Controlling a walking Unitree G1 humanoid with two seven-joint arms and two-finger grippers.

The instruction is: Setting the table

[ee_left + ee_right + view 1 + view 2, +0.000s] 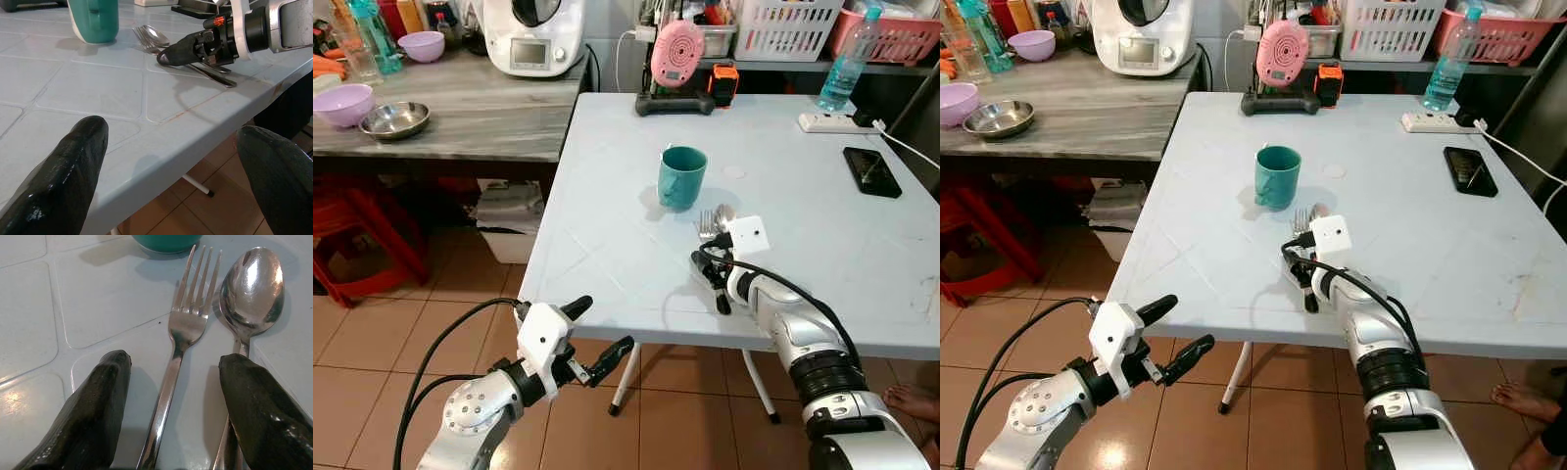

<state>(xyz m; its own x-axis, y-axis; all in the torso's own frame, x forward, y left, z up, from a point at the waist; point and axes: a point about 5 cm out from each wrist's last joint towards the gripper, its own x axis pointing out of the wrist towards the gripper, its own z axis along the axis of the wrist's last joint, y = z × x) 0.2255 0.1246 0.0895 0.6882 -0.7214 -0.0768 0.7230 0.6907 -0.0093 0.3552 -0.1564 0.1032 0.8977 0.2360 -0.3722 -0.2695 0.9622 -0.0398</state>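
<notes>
**Cutlery laid beside the cup: right gripper over the handles**

- Table (607, 245): pale plastic, panelled top.
- Teal cup (682, 176): upright, near the middle of the table.
- Fork (183, 328) and spoon (252, 289): side by side on the table, heads toward the cup, just short of it.
- Right gripper (717, 284): low over the cutlery handles, fingers spread; the fork handle runs between them untouched, and one finger lies over the spoon handle.
- Left gripper (597, 338): off the table's near edge, fingers wide apart, holding nothing.
- Step, as I judge it: the cutlery placement looks done or nearly so. Next move calls for lifting the right gripper straight up without dragging the spoon.
- Beyond: black phone (871, 171), water bottle (847, 64), pink round gadget (677, 51).
- Writing: none legible.
</notes>
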